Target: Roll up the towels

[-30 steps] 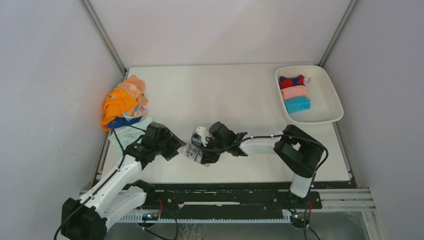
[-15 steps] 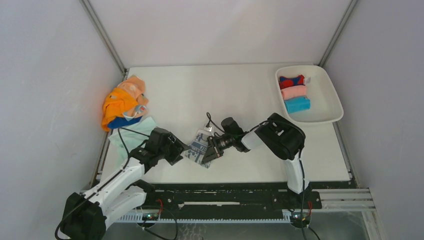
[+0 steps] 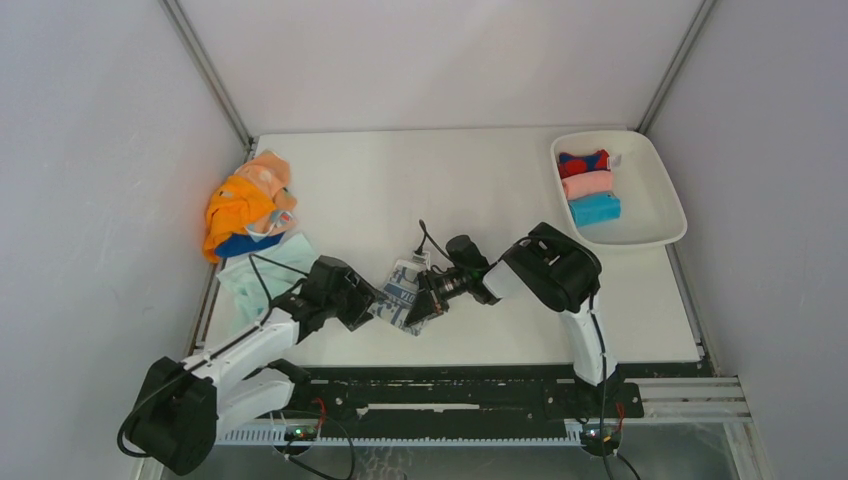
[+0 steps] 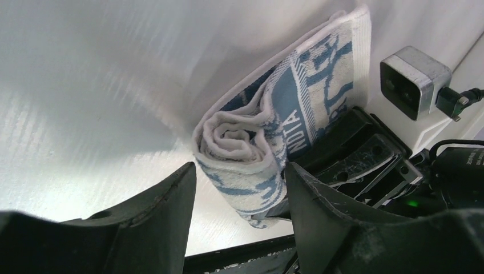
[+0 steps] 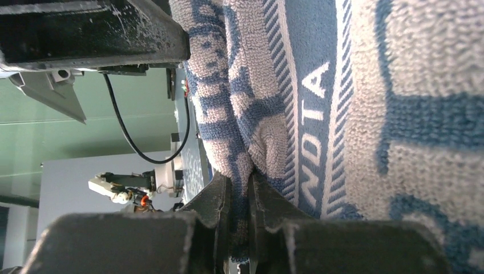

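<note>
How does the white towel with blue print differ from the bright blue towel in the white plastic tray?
The white towel with blue print is patterned, the bright blue towel plain. The first is partly rolled, the second fully. The first is pinched in the right gripper; the second lies free in the white plastic tray. Both are small cloths.

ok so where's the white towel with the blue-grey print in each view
Top external: white, blue-grey printed towel, centre, slightly low.
Left wrist: towel at centre, rolled end facing the camera.
Right wrist: towel fills the right side.
Shared landmark: black right gripper pinching it.
</note>
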Motion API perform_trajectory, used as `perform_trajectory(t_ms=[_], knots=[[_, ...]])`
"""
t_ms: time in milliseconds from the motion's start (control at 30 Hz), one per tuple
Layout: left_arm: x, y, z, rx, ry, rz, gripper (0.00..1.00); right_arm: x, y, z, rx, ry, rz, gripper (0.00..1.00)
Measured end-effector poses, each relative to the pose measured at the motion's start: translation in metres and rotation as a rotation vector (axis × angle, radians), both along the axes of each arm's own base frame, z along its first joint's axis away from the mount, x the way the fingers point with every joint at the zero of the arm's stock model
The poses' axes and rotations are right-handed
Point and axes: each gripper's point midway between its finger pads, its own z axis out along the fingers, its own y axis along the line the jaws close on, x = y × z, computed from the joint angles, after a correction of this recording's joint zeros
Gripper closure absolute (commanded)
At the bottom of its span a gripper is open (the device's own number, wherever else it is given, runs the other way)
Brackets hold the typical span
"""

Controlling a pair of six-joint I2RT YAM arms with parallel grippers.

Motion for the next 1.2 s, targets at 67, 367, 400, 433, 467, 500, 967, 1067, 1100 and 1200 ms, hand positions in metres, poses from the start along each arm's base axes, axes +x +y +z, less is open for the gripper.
perform_trajectory(t_ms=[67, 367, 400, 433, 467, 500, 967, 1067, 1100, 1200], knots=[[-0.002, 0.002, -0.001, -0.005, -0.004, 0.009, 0.37, 0.000, 0.000, 0.000, -0.001, 0.014, -0.001, 1.00], [-0.005, 0.008, -0.002, -0.021, -0.034, 0.058, 0.38, 0.002, 0.000, 0.001, -0.002, 0.052, -0.008, 1.00], [-0.005, 0.007, -0.004, -0.016, -0.030, 0.056, 0.39, 0.002, 0.000, 0.001, -0.002, 0.055, -0.009, 1.00], [-0.004, 0.007, -0.007, -0.007, -0.023, 0.054, 0.40, 0.002, 0.000, 0.001, -0.002, 0.056, -0.010, 1.00], [-0.005, 0.005, -0.010, -0.003, -0.018, 0.044, 0.41, 0.002, 0.000, 0.002, -0.002, 0.058, -0.010, 1.00], [-0.005, 0.004, -0.013, 0.004, -0.011, 0.040, 0.43, 0.002, 0.000, 0.002, -0.002, 0.060, -0.009, 0.99], [-0.003, -0.003, -0.016, 0.032, -0.015, 0.013, 0.91, 0.000, -0.001, 0.004, -0.068, -0.026, -0.031, 0.73], [-0.008, 0.002, -0.012, 0.072, 0.001, -0.004, 0.93, -0.002, -0.002, 0.013, -0.118, -0.142, -0.042, 0.60], [-0.009, 0.004, -0.010, 0.089, 0.007, -0.007, 0.93, -0.003, -0.002, 0.017, -0.135, -0.184, -0.042, 0.57], [-0.011, 0.010, -0.006, 0.139, 0.023, -0.018, 0.93, -0.005, -0.005, 0.030, -0.185, -0.340, -0.044, 0.49]])
